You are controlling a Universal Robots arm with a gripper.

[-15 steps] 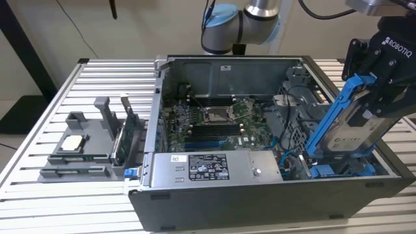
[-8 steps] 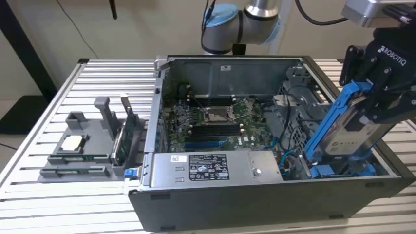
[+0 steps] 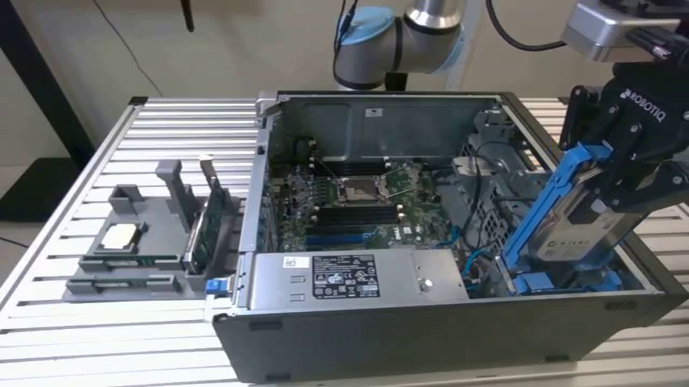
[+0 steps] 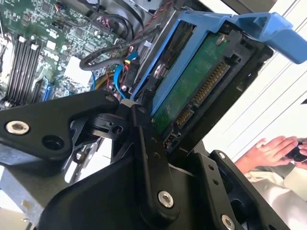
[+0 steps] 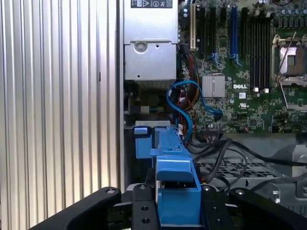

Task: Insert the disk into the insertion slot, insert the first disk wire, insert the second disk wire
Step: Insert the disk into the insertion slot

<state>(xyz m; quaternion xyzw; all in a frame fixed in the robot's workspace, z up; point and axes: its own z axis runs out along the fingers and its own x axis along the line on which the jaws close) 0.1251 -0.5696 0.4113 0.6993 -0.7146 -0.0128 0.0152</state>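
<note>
Arm (image 3: 415, 32) angled down, tool (image 3: 615, 176) clamped on the disk (image 3: 570, 234)

Beige wall (image 3: 237, 48) behind a ribbed metal table (image 3: 97, 355) (black post (image 3: 48, 93) alongside).

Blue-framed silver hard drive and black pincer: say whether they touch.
Touching. In the exterior view the black pincer grips the blue-framed silver hard drive, holding it tilted above the open grey computer case.

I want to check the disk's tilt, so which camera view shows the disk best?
The exterior view: the disk shows nearly whole there, tilted in the gripper over the open computer case. The second wrist view shows its green circuit-board side close up; the first wrist view shows its blue frame edge-on.
</note>
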